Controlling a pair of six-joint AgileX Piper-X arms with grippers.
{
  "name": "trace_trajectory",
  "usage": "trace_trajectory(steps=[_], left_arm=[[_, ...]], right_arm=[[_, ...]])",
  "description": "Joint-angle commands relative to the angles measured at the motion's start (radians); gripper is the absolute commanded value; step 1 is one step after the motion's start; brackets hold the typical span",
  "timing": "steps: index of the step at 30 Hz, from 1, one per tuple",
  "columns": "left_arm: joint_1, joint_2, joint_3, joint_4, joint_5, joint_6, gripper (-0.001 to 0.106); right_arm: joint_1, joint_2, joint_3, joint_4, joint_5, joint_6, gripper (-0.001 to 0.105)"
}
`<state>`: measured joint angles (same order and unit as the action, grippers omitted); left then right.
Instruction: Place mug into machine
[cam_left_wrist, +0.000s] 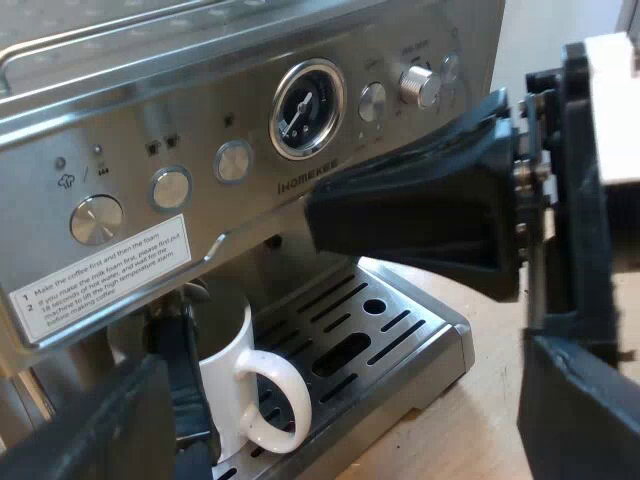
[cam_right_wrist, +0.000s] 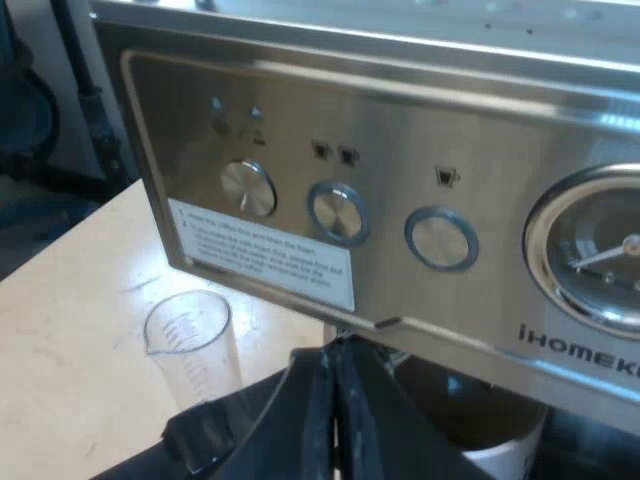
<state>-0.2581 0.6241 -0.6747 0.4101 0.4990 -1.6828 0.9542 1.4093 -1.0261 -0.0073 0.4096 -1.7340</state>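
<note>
Mug (cam_left_wrist: 235, 375) is standing on the espresso machine's (cam_left_wrist: 200, 110) drip tray (cam_left_wrist: 400, 340); we are holding left fingers (cam_left_wrist: 420, 210) released, right fingers (cam_right_wrist: 372, 428) clenched.

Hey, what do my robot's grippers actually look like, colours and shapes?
The left gripper has two chunky matte black fingers. The right gripper has black fingers too, sloping to a narrow tip, fixed by small metal screws to a black rail; a white part sits behind it.
</note>
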Motion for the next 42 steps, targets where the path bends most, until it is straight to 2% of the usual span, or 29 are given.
trace_trajectory(steps=[1,13,22,28,31,42], left_arm=[[-0.003,-0.001,-0.007,-0.019,0.007,-0.023,0.072],[-0.003,-0.001,-0.007,-0.019,0.015,-0.023,0.072],[-0.003,-0.001,-0.007,-0.019,0.015,-0.023,0.072],[-0.003,-0.001,-0.007,-0.019,0.015,-0.023,0.072],[-0.003,-0.001,-0.007,-0.019,0.015,-0.023,0.072],[-0.003,-0.001,-0.007,-0.019,0.015,-0.023,0.072]], right_arm=[[-0.010,0.004,-0.010,-0.026,-0.011,-0.017,0.000],[-0.044,0.038,-0.010,-0.088,-0.025,-0.009,0.000],[-0.055,0.092,-0.079,-0.085,-0.033,-0.006,0.000],[-0.055,0.113,-0.080,-0.062,-0.015,-0.006,0.000],[-0.055,0.112,-0.080,-0.069,0.028,-0.006,0.000],[-0.055,0.112,-0.080,-0.091,0.028,-0.006,0.000]])
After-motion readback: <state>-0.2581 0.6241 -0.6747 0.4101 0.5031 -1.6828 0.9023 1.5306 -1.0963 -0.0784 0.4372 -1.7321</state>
